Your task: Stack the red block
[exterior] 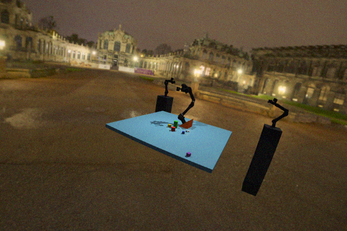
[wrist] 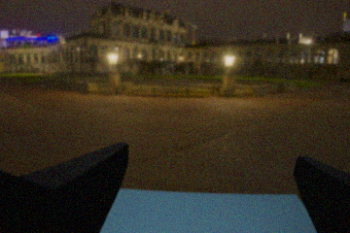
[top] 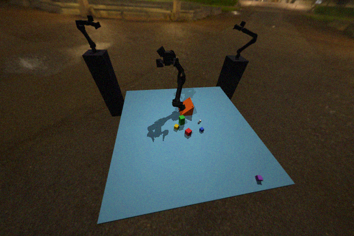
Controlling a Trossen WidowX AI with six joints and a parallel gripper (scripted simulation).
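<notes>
The red block (top: 188, 132) (exterior: 173, 129) sits on the blue table top, in front of the green tower and a little to its right in the top view. The green tower (top: 181, 119) (exterior: 175, 124) stands upright close to the arm's base, with nothing on top. My gripper (top: 159, 57) (wrist: 212, 159) is raised high above the table, well away from both. In the wrist view its two dark fingers stand wide apart with nothing between them; neither the red block nor the tower shows there.
A yellow block (top: 176, 127) (exterior: 169, 125) is close beside the tower. A blue block (top: 201, 129) (exterior: 183, 132) and small white object (top: 199, 121) lie to the right. An orange wedge (top: 188, 107) (exterior: 187, 124) is behind the tower. A purple block (top: 259, 178) (exterior: 188, 154) lies near the front right corner.
</notes>
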